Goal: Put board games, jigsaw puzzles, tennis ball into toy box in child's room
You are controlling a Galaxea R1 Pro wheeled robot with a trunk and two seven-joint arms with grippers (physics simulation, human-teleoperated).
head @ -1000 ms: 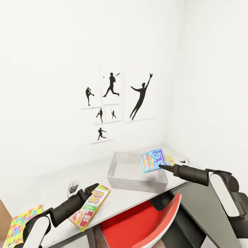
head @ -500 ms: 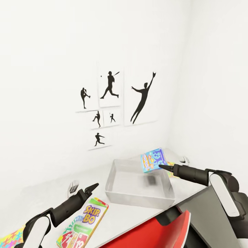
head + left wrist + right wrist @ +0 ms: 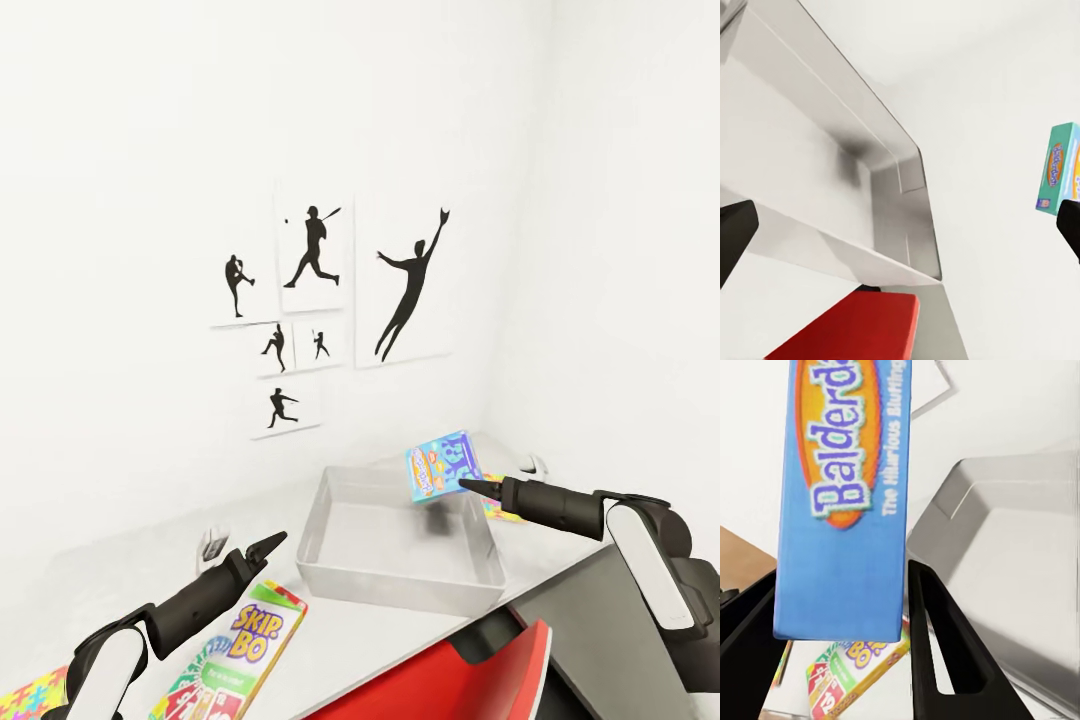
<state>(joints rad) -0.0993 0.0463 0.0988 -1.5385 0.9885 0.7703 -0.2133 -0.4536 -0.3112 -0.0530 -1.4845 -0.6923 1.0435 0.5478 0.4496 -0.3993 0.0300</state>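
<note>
My right gripper [image 3: 470, 485] is shut on the blue board game [image 3: 443, 465], holding it in the air above the far right corner of the grey toy box [image 3: 400, 590]. The right wrist view shows the blue board game [image 3: 844, 510] between the black fingers [image 3: 945, 645], with the toy box [image 3: 1020, 570] beyond it. The Skip-Bo board game [image 3: 235, 655] lies flat on the table [image 3: 130, 570], just under my left gripper [image 3: 265, 548], which is open and holds nothing. One jigsaw puzzle [image 3: 25, 695] lies at the table's near left, and another jigsaw puzzle [image 3: 497, 510] peeks out beside the toy box.
A red chair [image 3: 450, 680] stands at the table's front edge below the toy box. A lower dark grey desk [image 3: 580, 600] adjoins on the right. Small white objects [image 3: 213, 545] [image 3: 537, 467] sit on the table. White walls with baseball posters [image 3: 310, 260] close the corner.
The whole head view has shifted as the camera moved nearer the toy box. Both arms keep their pose, and the blue board game stays in the right gripper.
</note>
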